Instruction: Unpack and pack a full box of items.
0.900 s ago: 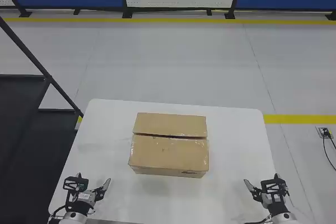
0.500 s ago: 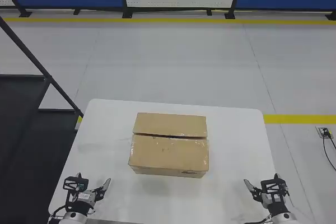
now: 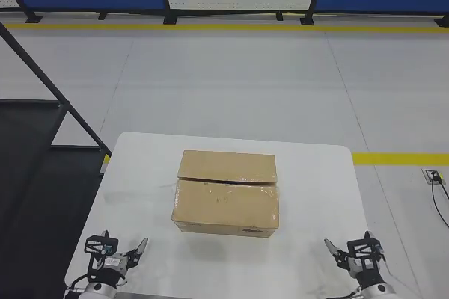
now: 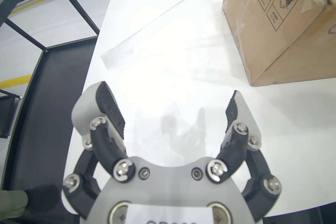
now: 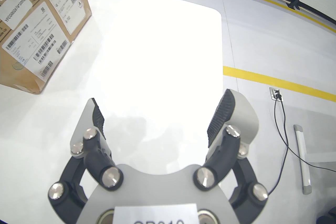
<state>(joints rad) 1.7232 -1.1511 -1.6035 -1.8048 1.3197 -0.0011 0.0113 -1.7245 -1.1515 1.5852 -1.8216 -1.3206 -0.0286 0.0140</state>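
Note:
A closed brown cardboard box [image 3: 227, 192] sits in the middle of the white table [image 3: 314, 187], a dark gap between its top flaps. A loose strip of clear tape [image 4: 168, 17] trails from the box [image 4: 283, 15] onto the table. The box's labelled end [image 5: 36, 22] carries several white stickers. My left gripper [image 3: 120, 251] [image 4: 168, 101] hovers open over the table's near left corner, nothing between its fingers. My right gripper [image 3: 355, 252] [image 5: 160, 112] hangs open over the near right corner, also holding nothing. Both are well short of the box.
A black metal rack [image 3: 30, 179] stands against the table's left side, its dark shelf [image 4: 50, 93] close to my left gripper. On the floor to the right are a yellow line [image 3: 408, 158], a socket [image 5: 275, 94] and a cable.

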